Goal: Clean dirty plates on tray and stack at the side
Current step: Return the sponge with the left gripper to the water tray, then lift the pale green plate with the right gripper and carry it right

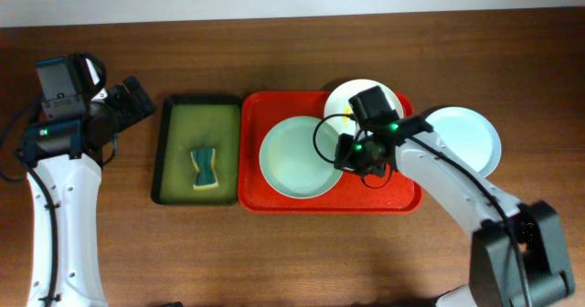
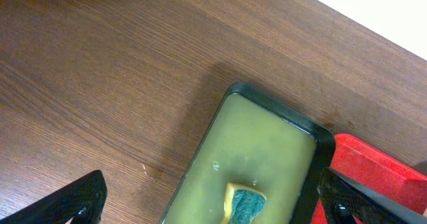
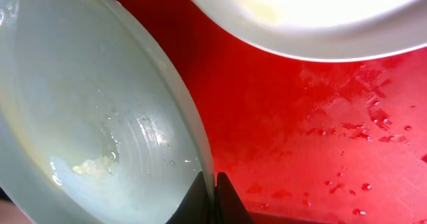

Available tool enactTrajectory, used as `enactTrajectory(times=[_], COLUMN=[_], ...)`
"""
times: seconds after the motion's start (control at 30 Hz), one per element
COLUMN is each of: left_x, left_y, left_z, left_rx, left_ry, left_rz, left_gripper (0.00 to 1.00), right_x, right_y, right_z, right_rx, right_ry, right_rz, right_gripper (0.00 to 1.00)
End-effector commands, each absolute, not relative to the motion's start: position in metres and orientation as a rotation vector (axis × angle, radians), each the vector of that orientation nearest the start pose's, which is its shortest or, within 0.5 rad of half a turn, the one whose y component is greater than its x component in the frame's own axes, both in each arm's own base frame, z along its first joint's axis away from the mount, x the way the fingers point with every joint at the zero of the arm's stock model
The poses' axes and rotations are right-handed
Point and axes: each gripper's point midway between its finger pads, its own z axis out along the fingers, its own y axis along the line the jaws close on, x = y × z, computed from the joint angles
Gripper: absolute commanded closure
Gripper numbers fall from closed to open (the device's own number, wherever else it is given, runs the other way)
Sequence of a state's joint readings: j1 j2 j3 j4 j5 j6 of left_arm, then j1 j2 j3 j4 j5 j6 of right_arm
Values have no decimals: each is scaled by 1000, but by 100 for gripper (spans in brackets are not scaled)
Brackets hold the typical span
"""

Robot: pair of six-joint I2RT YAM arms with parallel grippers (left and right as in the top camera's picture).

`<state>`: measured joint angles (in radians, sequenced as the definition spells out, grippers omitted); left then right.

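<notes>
Pinching the right rim of the pale green plate (image 1: 294, 156) inside the red tray (image 1: 274, 200), the right gripper (image 3: 213, 184) leads; the left gripper (image 1: 137, 100) gapes outside it.

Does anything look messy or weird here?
Yes. Water drops speckle the red tray, and the white plate hangs over the tray's far rim with a yellow smear. The right pincer pinches the rim of the green plate.

Overhead looks down; close wrist views both catch the tray (image 1: 256, 197).
</notes>
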<state>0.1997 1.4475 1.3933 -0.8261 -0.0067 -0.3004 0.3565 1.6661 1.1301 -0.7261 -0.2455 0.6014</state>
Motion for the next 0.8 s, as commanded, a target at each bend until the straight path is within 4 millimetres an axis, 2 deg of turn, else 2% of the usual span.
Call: enactTrajectory(times=[0.0, 0.1, 0.17, 0.23, 0.27, 0.33, 0.37, 0.43, 0.47, 0.53, 0.63, 0.7, 0.77], left_x=[385, 385, 385, 385, 385, 385, 385, 385, 385, 385, 385, 385, 385], left_y=[80, 79, 80, 80, 80, 80, 80, 80, 80, 80, 80, 80, 80], left_z=[235, 235, 235, 235, 235, 235, 235, 235, 235, 235, 235, 235, 235], left_rx=[-622, -622, -622, -622, -622, -622, -622, -622, -622, -622, -622, -622, -622], left_ry=[2365, 2365, 2365, 2364, 2365, 2365, 2364, 2365, 2364, 2365, 2365, 2364, 2365], left_rz=[-52, -52, -51, -52, -51, -52, -52, -51, -52, -51, -51, -51, -51], left_gripper=[1, 1, 0, 1, 0, 1, 1, 1, 1, 1, 0, 0, 0], right_x=[349, 383, 399, 409, 417, 428, 435, 447, 452, 455, 451, 450, 447], right_y=[179, 193, 217, 241, 262, 284, 302, 330, 341, 344, 370, 372, 375], right_z=[132, 169, 178, 173, 164, 146, 138, 134, 140, 162, 208, 237, 273], right_rx=[258, 293, 278, 259, 227, 200, 169, 90, 16, -88, -360, -386, -393], right_ry=[2757, 2583, 2474, 2429, 2415, 2433, 2442, 2413, 2352, 2204, 1959, 1830, 1690], right_rz=[636, 541, 533, 560, 588, 541, 521, 444, 340, 114, -126, -264, -395], right_gripper=[96, 96, 96, 96, 96, 96, 96, 96, 96, 96, 96, 96, 96])
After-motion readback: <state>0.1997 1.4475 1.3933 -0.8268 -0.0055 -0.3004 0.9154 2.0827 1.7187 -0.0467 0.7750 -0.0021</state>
